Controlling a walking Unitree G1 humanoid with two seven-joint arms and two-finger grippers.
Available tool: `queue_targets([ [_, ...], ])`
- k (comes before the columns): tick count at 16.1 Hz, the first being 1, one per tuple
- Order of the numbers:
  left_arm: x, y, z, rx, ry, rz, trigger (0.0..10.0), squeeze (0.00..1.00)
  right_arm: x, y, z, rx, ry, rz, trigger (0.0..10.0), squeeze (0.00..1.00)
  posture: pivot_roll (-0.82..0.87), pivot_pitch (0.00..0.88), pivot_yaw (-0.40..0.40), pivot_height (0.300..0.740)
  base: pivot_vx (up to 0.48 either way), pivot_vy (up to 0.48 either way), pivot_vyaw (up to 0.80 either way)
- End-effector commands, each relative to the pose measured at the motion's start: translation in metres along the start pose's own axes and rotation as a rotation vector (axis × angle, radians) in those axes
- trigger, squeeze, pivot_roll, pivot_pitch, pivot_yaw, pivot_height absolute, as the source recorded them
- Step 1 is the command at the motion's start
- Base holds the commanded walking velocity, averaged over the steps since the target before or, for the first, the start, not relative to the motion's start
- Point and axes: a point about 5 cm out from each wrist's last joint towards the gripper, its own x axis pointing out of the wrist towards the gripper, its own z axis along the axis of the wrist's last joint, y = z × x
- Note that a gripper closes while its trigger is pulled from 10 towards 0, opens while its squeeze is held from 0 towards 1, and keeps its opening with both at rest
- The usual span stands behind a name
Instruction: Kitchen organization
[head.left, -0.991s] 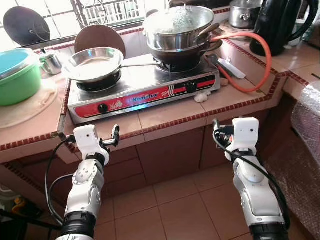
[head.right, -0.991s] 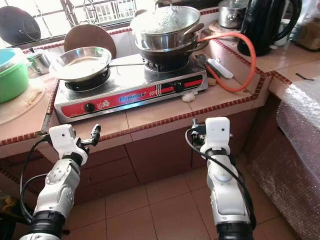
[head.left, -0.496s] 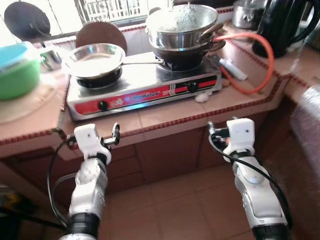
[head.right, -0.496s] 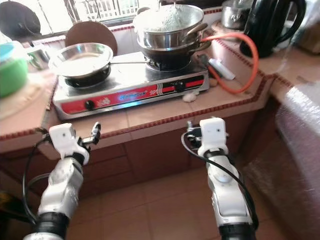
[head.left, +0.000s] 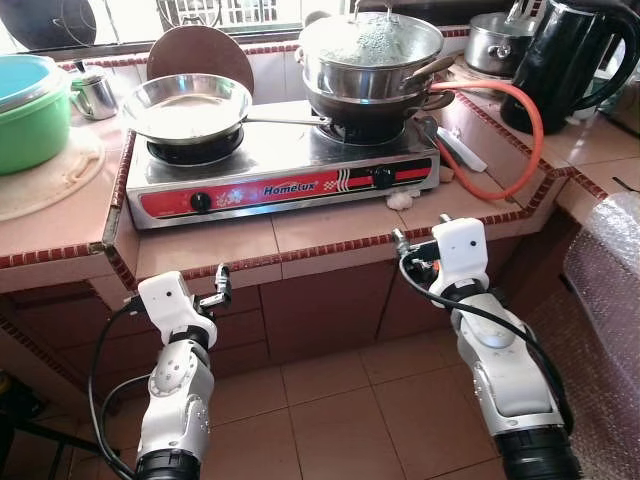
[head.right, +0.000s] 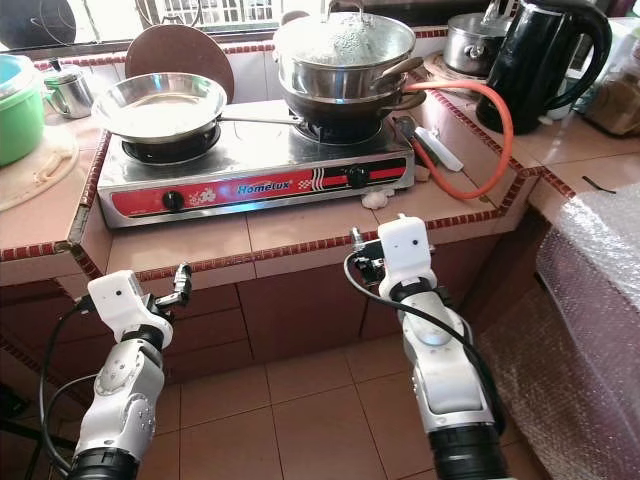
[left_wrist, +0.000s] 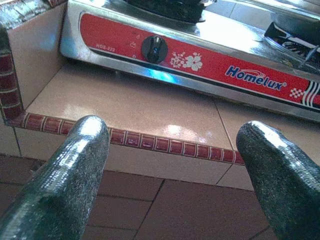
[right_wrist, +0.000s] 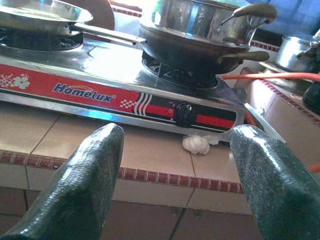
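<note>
A steel and red two-burner stove (head.left: 280, 182) stands on the tiled counter (head.left: 300, 228). A steel frying pan (head.left: 187, 107) rests on its left burner, and stacked lidded pots (head.left: 370, 55) sit on the right one. A garlic bulb (head.left: 400, 200) lies in front of the stove's right end. My left gripper (head.left: 217, 288) hangs open just below the counter's front edge, its fingers (left_wrist: 75, 165) framing the left knob (left_wrist: 154, 49). My right gripper (head.left: 403, 248) is open at the counter edge, and the garlic bulb (right_wrist: 196, 144) lies beyond its fingers (right_wrist: 90, 170).
An orange gas hose (head.left: 525, 130) loops across the right counter beside a white-handled tool (head.left: 460, 150). A black kettle (head.left: 570, 60) and a small pot (head.left: 493, 35) stand at the back right. A green bowl (head.left: 30, 110), a steel cup (head.left: 92, 92) and a round board (head.left: 200, 52) are at the left. Bubble-wrapped bulk (head.left: 610, 300) fills the right side.
The whole view has shifted as the head moved. Both grippers stay open in front of the counter, and the right one now sits closer to the counter edge.
</note>
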Motion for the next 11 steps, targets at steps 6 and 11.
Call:
queue_targets([
  [6, 0.007, -0.0068, 0.0094, 0.031, -0.016, -0.043, 10.0, 0.0, 0.0047, 0.0021, -0.0022, 0.034, 0.003, -0.04, 10.0, 0.0, -0.23, 0.0, 0.06, 0.74, 0.0, 0.0, 0.0],
  [11, 0.0095, -0.0074, 0.0125, 0.042, -0.016, -0.058, 10.0, 0.0, 0.0034, 0.0025, -0.006, 0.049, 0.012, -0.065, 10.0, 0.0, -0.23, 0.0, 0.083, 0.74, 0.0, 0.0, 0.0],
])
